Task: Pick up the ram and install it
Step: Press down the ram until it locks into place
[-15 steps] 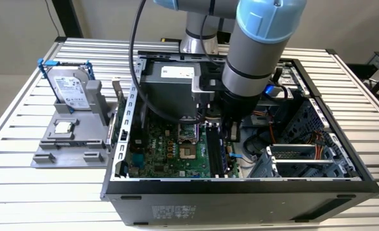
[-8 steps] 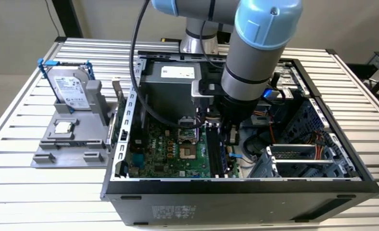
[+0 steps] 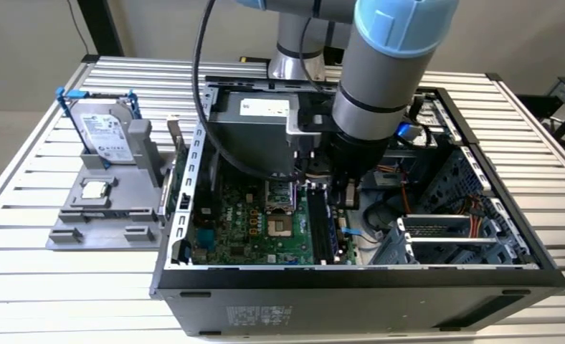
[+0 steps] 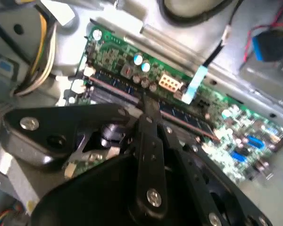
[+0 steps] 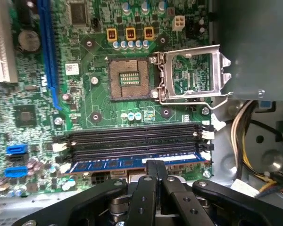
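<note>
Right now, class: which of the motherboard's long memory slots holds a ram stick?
The slot nearest the tool: the blue ram sits there; the other black slots are empty.

Exterior view high above, both wrist views close over motherboard (image 5: 108,108)

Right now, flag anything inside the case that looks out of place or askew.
Nothing stands out. The ram lies level along the outermost slot beside three empty slots, with the gripper at its middle. The processor socket is empty, its silver latch frame flipped open.
</note>
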`<action>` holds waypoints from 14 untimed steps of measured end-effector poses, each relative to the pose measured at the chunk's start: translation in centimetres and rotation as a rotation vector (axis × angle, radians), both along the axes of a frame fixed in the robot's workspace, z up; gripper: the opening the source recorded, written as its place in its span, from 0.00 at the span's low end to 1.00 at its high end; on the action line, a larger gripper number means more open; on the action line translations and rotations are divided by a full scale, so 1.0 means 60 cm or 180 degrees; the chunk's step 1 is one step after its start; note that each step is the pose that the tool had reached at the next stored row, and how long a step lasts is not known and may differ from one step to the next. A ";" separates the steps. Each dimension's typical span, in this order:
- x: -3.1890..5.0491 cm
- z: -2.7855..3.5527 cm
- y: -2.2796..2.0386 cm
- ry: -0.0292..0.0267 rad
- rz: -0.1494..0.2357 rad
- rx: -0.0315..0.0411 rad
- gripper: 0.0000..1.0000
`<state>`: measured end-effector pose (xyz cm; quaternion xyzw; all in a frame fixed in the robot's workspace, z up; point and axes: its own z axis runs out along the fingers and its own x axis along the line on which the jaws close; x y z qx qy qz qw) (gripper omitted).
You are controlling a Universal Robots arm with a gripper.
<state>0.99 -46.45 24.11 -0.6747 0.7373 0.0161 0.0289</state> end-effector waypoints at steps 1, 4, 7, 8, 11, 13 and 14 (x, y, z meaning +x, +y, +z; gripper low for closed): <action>0.000 0.008 0.0000 0.0000 0.0000 -0.0001 0.00; 0.000 0.031 0.0000 0.0000 0.0000 0.0000 0.00; 0.000 0.053 -0.0001 0.0000 0.0000 0.0000 0.00; 0.000 0.061 -0.0001 0.0000 0.0000 -0.0001 0.00; 0.000 0.067 0.0000 0.0001 0.0000 0.0000 0.00; 0.000 0.068 -0.0001 0.0003 0.0000 -0.0001 0.00; 0.000 0.068 -0.0001 0.0004 0.0000 0.0000 0.00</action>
